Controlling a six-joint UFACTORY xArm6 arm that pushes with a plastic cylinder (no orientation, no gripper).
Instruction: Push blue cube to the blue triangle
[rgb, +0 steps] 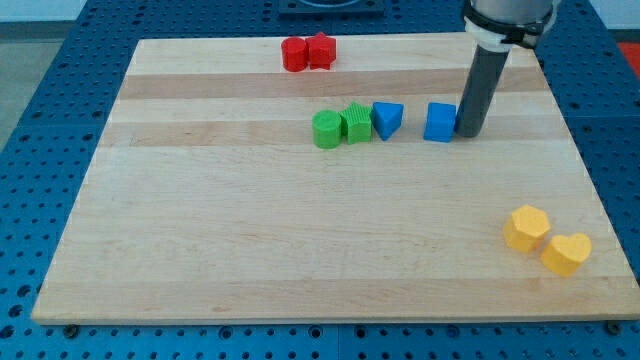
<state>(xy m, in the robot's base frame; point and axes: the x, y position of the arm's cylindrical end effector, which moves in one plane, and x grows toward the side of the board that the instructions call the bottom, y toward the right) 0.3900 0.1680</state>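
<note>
Nearest the view's bottom, at the right, sit two yellow blocks touching each other on the wooden board (250, 250) — a yellow heart (566, 253) lowest, and a yellow hexagon (526, 227) just up and left of it. Further up, around the middle, a row runs left to right: a green cylinder (326, 130), a green star-like block (356, 122) touching it, then the blue triangle (387, 119) just beside that. A gap separates the triangle from the blue cube (440, 122). My tip (468, 133) stands against the cube's right side — touching or nearly so. No pincer is fitted, only the dark rod. Near the top edge, two red blocks (307, 52) sit pressed together; their shapes are hard to tell.
</note>
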